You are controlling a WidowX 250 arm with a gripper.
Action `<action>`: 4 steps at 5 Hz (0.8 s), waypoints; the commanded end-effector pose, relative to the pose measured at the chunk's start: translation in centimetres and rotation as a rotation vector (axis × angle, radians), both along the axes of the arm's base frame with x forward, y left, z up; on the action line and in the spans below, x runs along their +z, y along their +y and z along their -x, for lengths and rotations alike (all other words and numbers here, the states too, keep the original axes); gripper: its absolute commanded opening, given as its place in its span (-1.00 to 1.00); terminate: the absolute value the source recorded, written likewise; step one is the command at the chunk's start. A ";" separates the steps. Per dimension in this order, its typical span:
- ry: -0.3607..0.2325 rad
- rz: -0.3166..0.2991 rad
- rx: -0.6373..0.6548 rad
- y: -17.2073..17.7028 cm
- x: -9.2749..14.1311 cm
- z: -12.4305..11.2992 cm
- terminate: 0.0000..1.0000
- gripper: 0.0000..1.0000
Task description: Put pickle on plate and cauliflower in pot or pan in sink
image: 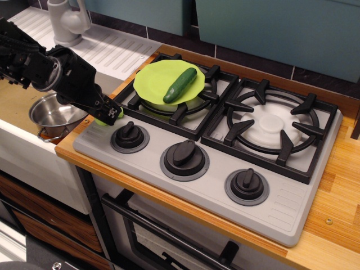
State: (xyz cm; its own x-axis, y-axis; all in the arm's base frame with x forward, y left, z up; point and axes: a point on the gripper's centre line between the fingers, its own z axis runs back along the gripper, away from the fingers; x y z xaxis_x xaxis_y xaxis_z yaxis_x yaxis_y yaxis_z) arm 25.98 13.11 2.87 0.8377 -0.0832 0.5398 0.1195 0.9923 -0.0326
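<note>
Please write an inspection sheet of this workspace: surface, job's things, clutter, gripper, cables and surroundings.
Surface: grey stove top with two black burner grates and three knobs, set in a wooden counter.
Job's things: pickle lies on the lime-green plate, which rests on the left grate. Cauliflower sits at the stove's left front corner, mostly hidden by the gripper. Steel pot stands in the sink; no food seen in it.
Clutter: nothing seen.
Gripper: gripper is low at the cauliflower; whether it grips cannot be told.
Cables: dark cables along the arm at the upper left.
Surroundings: tap, ridged drainboard, oven door below.
</note>
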 end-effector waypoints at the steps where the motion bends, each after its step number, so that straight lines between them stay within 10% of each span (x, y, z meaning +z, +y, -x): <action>1: 0.006 0.015 0.007 0.2 1.8 -0.9 -1.00 -1.00; 4: 0.059 -0.018 -0.025 3.6 6.4 -0.5 -1.00 -1.00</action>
